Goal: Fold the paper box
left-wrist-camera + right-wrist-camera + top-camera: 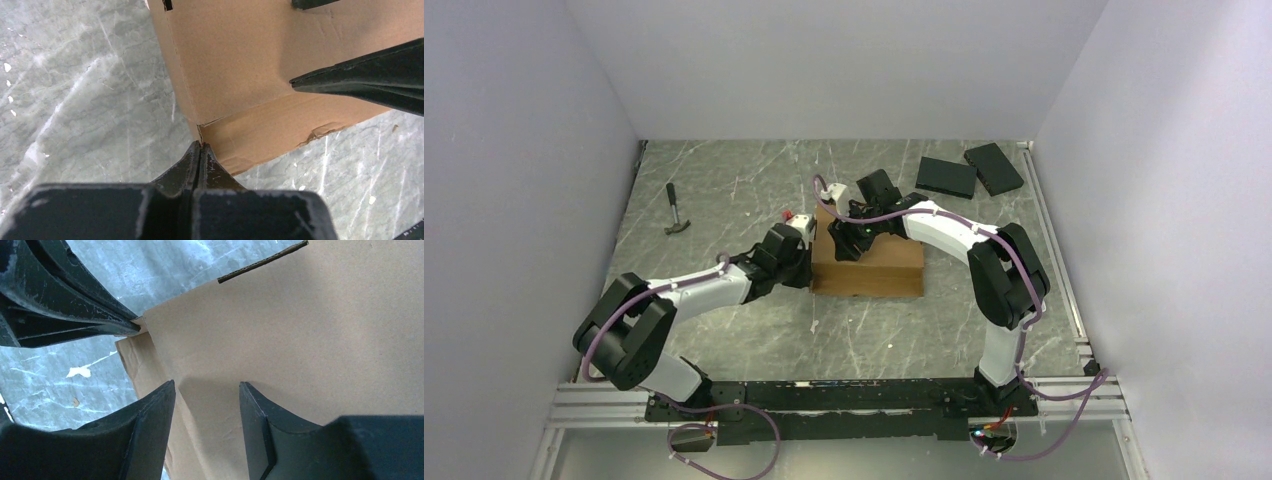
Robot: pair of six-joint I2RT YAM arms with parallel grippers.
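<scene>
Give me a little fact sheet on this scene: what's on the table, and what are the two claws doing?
table: grey, marbled surface
main item: paper box, brown cardboard, near the centre
left gripper: shut, tips against a corner edge on the box's left side
right gripper: open, fingers spread over the box's top panel
also present: hammer at the far left; two black slabs side by side at the far right

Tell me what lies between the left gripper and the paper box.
Nothing: in the left wrist view, the shut left gripper touches the paper box at its corner, with no gap.
</scene>
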